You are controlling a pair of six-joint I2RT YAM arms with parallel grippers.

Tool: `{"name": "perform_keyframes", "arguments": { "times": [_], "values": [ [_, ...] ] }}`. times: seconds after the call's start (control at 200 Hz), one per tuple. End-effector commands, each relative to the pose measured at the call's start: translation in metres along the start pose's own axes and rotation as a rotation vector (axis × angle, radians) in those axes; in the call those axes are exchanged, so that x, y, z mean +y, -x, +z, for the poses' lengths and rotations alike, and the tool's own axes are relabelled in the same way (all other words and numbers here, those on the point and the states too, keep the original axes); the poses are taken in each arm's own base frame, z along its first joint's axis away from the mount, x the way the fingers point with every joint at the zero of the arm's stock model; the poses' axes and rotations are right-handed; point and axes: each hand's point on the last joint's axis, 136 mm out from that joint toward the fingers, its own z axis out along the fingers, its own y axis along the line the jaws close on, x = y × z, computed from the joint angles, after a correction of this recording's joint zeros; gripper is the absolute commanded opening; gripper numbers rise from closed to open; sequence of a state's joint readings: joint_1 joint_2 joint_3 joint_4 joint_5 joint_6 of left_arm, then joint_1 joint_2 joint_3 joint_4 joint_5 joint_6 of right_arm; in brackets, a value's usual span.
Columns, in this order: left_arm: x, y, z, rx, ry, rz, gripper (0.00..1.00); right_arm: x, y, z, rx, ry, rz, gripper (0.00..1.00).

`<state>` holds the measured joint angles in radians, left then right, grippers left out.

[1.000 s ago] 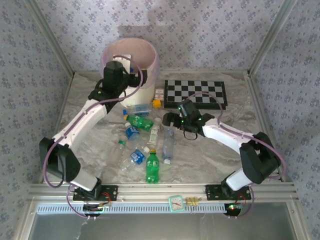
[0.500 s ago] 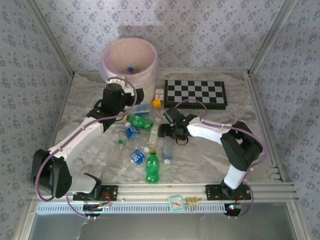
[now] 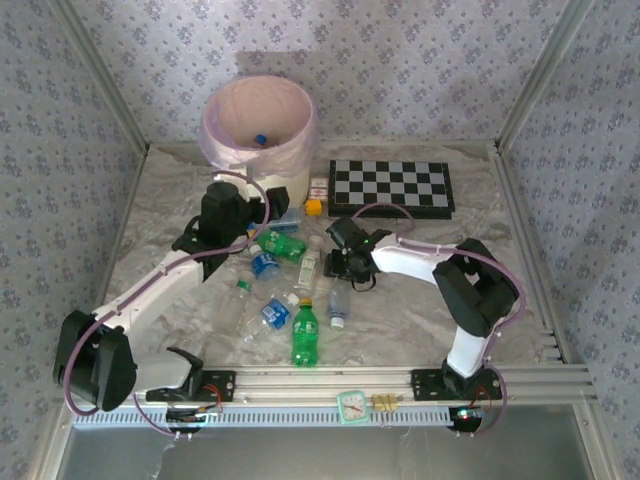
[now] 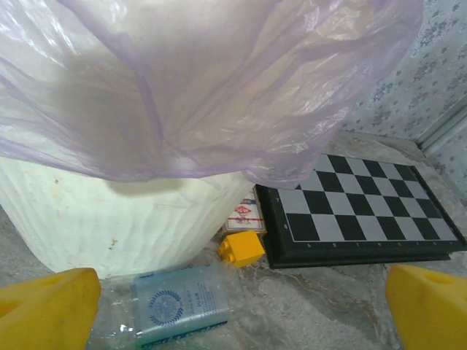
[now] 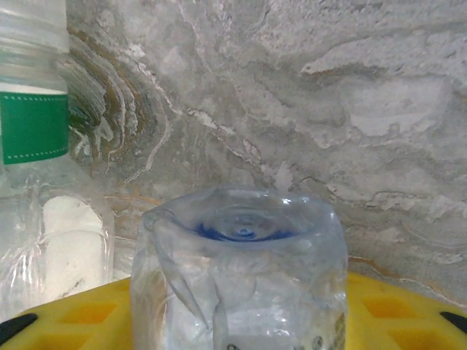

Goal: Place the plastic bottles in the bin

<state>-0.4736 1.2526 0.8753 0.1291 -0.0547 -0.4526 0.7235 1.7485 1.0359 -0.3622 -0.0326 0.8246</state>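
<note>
Over on the left, the left pincer (image 4: 237, 321) stands spread wide. Its yellow fingertips (image 4: 44, 306) sit at the bottom corners of the wrist view, with only the desk and the end of a squashed clear bottle (image 4: 179, 310) between them. That bottle lies at the foot of the bin (image 3: 292, 170), a faintly rippled cream-white bucket. Its blue label bears a round seal I cannot read. The left wrist view brings out the crinkled, filmy pink liner (image 4: 219, 87) sagging over the rim. From above you look into the bin instead, where a blue cap (image 3: 261, 140) shows.

More bottles lie scattered on the grey marbled desk (image 3: 420, 310) in front of the bin. There are two blue-labelled bottles (image 3: 265, 265), a green bottle (image 3: 283, 245) lying flat, and a second green bottle (image 3: 305, 335) near the front edge.

A small yellow cube (image 4: 241, 249) and a red-and-white box (image 4: 241, 215), its print too small to read, sit just beside the glossy black-framed chessboard (image 4: 357, 219).

The right pincer (image 3: 346, 264) is pinching a clear bottle (image 3: 337, 298) that lies on the desk. Its wrist view shows the thin, dented plastic pressed between yellow pads (image 5: 80, 313), with blue glinting through the base. A green-banded bottle (image 5: 33, 127) lies just to its left.
</note>
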Motion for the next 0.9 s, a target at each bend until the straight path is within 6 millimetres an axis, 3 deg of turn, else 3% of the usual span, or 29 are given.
{"name": "perform_keyframes", "arguments": {
  "times": [0.0, 0.15, 0.29, 0.52, 0.665, 0.895],
  "values": [
    [-0.017, 0.002, -0.003, -0.006, -0.086, -0.031, 1.00, -0.001, 0.015, -0.019, -0.066, 0.042, 0.040, 0.51],
    [-0.034, -0.006, 0.001, 0.036, -0.186, -0.040, 1.00, 0.006, 0.046, -0.047, -0.159, 0.148, 0.054, 0.50],
    [-0.057, -0.018, 0.009, 0.099, -0.304, -0.037, 1.00, 0.017, 0.087, -0.083, -0.289, 0.266, 0.076, 0.49],
    [-0.106, -0.039, 0.018, 0.225, -0.519, -0.014, 1.00, 0.025, 0.146, -0.141, -0.486, 0.396, 0.100, 0.48],
    [-0.128, -0.055, 0.019, 0.284, -0.600, 0.017, 1.00, 0.033, 0.163, -0.164, -0.534, 0.473, 0.102, 0.46],
    [-0.153, -0.073, 0.022, 0.345, -0.684, 0.050, 1.00, 0.045, 0.165, -0.170, -0.543, 0.531, 0.098, 0.47]
  ]
}}
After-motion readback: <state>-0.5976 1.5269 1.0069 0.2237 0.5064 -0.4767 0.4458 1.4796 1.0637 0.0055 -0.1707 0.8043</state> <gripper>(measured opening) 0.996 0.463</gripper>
